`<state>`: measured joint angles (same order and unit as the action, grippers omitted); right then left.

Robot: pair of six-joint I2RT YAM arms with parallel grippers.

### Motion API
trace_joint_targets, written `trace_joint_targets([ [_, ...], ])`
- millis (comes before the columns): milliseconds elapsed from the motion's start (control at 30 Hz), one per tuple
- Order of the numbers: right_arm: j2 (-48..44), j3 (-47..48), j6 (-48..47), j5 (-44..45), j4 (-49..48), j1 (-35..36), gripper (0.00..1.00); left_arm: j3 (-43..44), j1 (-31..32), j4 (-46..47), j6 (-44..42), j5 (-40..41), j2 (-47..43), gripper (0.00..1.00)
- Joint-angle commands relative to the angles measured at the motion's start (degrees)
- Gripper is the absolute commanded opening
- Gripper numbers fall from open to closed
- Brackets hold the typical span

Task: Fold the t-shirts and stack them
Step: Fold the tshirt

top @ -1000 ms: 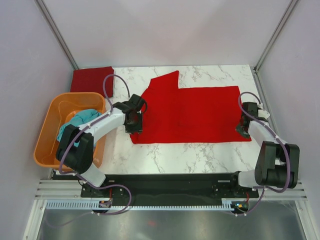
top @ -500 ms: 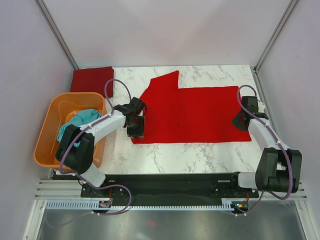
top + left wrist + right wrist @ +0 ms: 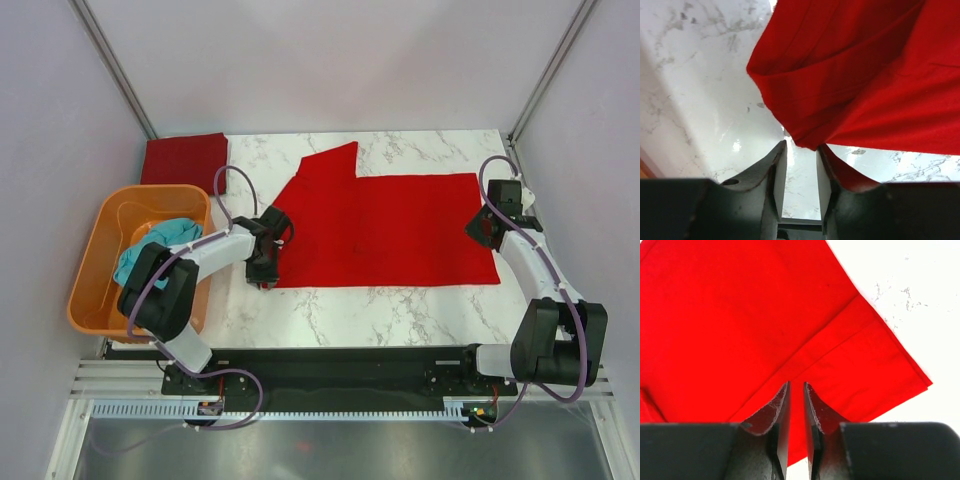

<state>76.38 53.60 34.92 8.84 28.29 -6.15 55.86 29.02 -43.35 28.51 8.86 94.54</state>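
Observation:
A bright red t-shirt (image 3: pixel 385 225) lies spread flat on the marble table, one sleeve pointing to the far side. My left gripper (image 3: pixel 265 274) is low at its near left corner. In the left wrist view the left gripper (image 3: pixel 801 145) is open, with the cloth's folded corner (image 3: pixel 805 135) just at its fingertips and bare marble in the gap. My right gripper (image 3: pixel 484 228) hovers over the shirt's right hem (image 3: pixel 840 355); the right gripper (image 3: pixel 797 384) shows a narrow open gap with nothing in it. A folded maroon t-shirt (image 3: pixel 183 158) lies at the far left. A teal t-shirt (image 3: pixel 160 240) sits in the basket.
An orange plastic basket (image 3: pixel 88 265) stands on the table's left side, beside the left arm. Grey walls and metal frame posts close in the far side and both sides. A black base rail runs along the near edge.
My left gripper has dropped toward the shirt's near left corner and narrowed a little. My right gripper has moved away from the near right corner, farther up the right hem.

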Motion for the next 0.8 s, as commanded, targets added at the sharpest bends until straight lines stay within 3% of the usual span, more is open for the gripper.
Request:
trace_joint_targets([
  [0, -1.23, -0.96, -0.64, -0.58, -0.69, 0.00, 0.23, 1.62, 0.16, -2.17, -0.20, 5.37, -3.31, 0.35],
  [133, -1.49, -1.40, -0.55, -0.93, -0.78, 0.00, 0.23, 2.06, 0.08, -3.40, -1.09, 3.18, -3.66, 0.34],
  [233, -1.76, -0.61, -0.99, -1.63, -0.43, 0.00, 0.25, 1.89, 0.16, -5.42, -0.56, 3.00, -5.33, 0.41],
  [400, 1.92, 7.90, -4.33, -11.19, 3.77, 0.44, 0.36, 4.96, 0.16, -11.22, -1.44, 3.18, -8.67, 0.45],
  [600, 11.94, 20.82, -9.85, -13.23, 4.06, 1.58, 0.48, 17.86, -0.19, -9.83, -4.07, -1.12, -9.30, 0.47],
  [667, 15.72, 23.82, -11.70, -15.60, 1.51, 1.93, 0.57, 25.16, -2.37, -9.73, -3.56, -0.60, -5.08, 0.49],
  [767, 22.31, 30.58, -14.78, -15.97, 1.15, 1.93, 0.61, 33.86, -7.82, -7.46, -3.99, -8.47, 2.10, 0.49],
])
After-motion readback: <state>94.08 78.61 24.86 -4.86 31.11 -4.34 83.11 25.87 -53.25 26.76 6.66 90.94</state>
